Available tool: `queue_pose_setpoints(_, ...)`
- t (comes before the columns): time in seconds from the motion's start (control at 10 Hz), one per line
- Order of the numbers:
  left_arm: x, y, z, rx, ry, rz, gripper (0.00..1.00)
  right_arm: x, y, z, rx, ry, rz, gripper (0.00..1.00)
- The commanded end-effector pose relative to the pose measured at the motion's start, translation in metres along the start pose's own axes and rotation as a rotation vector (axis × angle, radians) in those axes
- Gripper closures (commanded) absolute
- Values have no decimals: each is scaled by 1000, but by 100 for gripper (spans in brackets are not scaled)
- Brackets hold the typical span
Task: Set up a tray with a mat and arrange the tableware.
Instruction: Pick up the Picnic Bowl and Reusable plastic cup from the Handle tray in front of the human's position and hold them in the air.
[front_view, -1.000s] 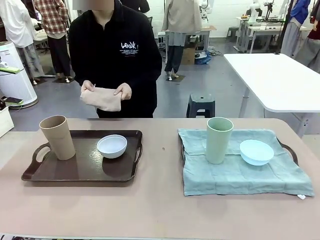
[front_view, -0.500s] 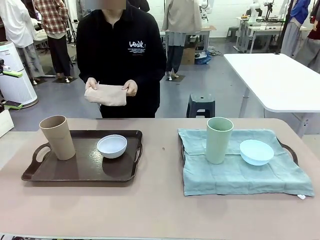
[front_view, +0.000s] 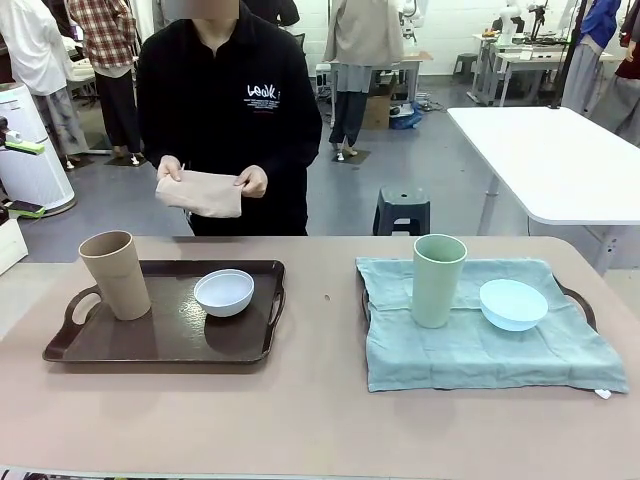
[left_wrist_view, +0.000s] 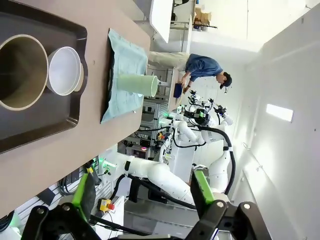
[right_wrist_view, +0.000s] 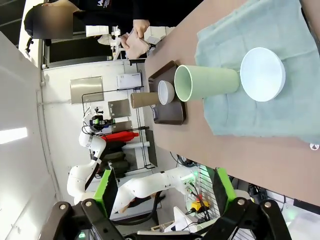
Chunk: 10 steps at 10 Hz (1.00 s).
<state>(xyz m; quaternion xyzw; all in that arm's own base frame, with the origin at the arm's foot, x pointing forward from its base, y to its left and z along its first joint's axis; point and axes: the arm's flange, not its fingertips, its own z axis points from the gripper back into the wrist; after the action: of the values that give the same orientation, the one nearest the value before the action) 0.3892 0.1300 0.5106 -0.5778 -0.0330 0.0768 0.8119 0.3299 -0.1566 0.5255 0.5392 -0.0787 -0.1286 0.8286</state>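
Note:
A tan tumbler (front_view: 115, 273) and a white bowl (front_view: 224, 292) stand on a bare dark brown tray (front_view: 150, 345) at the table's left. At the right, a pale green tumbler (front_view: 438, 280) and a light blue bowl (front_view: 513, 304) rest on a teal mat (front_view: 480, 350) spread over a second tray, whose handle (front_view: 581, 298) pokes out. The person at the far side holds a folded beige cloth (front_view: 200, 193) in both hands. My left gripper (left_wrist_view: 143, 192) and right gripper (right_wrist_view: 164, 192) hang open, off the table's left and right ends, with nothing between their fingers.
A white table (front_view: 560, 160) and a dark stool (front_view: 402, 208) stand behind the right side. Other people stand farther back. Bare tabletop (front_view: 320, 420) runs along the near edge and between the two trays.
The person swayed to the right and back to the left, still holding the beige cloth. Nothing on the table has moved.

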Motion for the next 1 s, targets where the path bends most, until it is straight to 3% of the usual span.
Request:
queue_pose_setpoints(0.0,0,-1,0,-18,1,-18,0,1,0,1,-8,-10,1,0)
queue_pose_setpoints(0.9,0,-1,0,-18,1,-18,0,1,0,1,-8,-10,1,0)
